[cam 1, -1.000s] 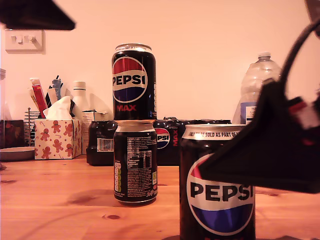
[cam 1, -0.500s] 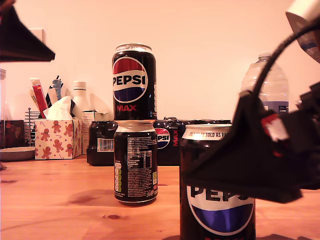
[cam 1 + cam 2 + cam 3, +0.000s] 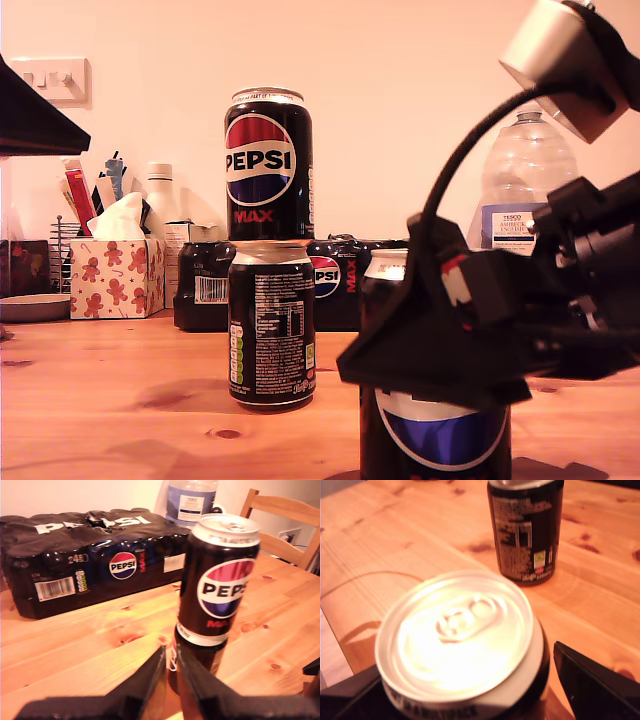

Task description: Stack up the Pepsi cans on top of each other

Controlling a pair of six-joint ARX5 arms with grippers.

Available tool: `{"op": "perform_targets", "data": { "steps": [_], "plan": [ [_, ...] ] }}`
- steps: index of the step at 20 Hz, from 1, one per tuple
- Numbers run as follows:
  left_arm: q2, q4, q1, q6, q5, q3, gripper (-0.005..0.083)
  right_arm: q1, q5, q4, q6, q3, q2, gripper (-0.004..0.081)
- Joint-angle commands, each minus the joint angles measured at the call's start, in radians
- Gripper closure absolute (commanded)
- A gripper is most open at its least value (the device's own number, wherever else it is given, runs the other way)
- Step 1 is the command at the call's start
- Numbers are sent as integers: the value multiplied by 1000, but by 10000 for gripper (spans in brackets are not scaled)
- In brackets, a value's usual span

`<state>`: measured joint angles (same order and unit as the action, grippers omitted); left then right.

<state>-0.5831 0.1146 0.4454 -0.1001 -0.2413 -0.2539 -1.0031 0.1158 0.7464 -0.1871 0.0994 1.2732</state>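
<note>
Two Pepsi cans stand stacked on the wooden table [image 3: 120,400]: the upper can [image 3: 268,165] [image 3: 220,585] sits upright on the lower can [image 3: 270,325] [image 3: 200,655] [image 3: 525,530]. A third Pepsi can [image 3: 440,435] [image 3: 460,630] stands alone nearer the exterior camera, towards the exterior view's right. My second gripper [image 3: 400,365] [image 3: 465,660] is open, with one finger on each side of this can just below its silver top. My first gripper [image 3: 170,652] is slightly open and empty, pointing at the lower can of the stack. Its arm [image 3: 30,110] shows as a dark shape at the exterior view's left edge.
Behind the stack lies a shrink-wrapped black multipack [image 3: 340,275] [image 3: 90,560], with a big clear water bottle [image 3: 525,190] [image 3: 190,500] beside it. A tissue box [image 3: 115,275], a utensil holder and a dish [image 3: 30,305] stand at the exterior view's left. A wooden chair [image 3: 285,520] stands past the table.
My second gripper has swung towards the exterior view's left and lower, across the front of the third can. The dark arm at the exterior view's left edge has shifted down and left.
</note>
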Motion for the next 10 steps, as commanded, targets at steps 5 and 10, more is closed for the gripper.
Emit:
{"op": "perform_targets", "data": {
  "steps": [5,10],
  "plan": [
    [2,5,3,3,-1,21,728,-5,8,-4,-16,10,7,94],
    [2,5,3,3,-1,21,728,-5,-2,4,-15,14,7,409]
  ]
}}
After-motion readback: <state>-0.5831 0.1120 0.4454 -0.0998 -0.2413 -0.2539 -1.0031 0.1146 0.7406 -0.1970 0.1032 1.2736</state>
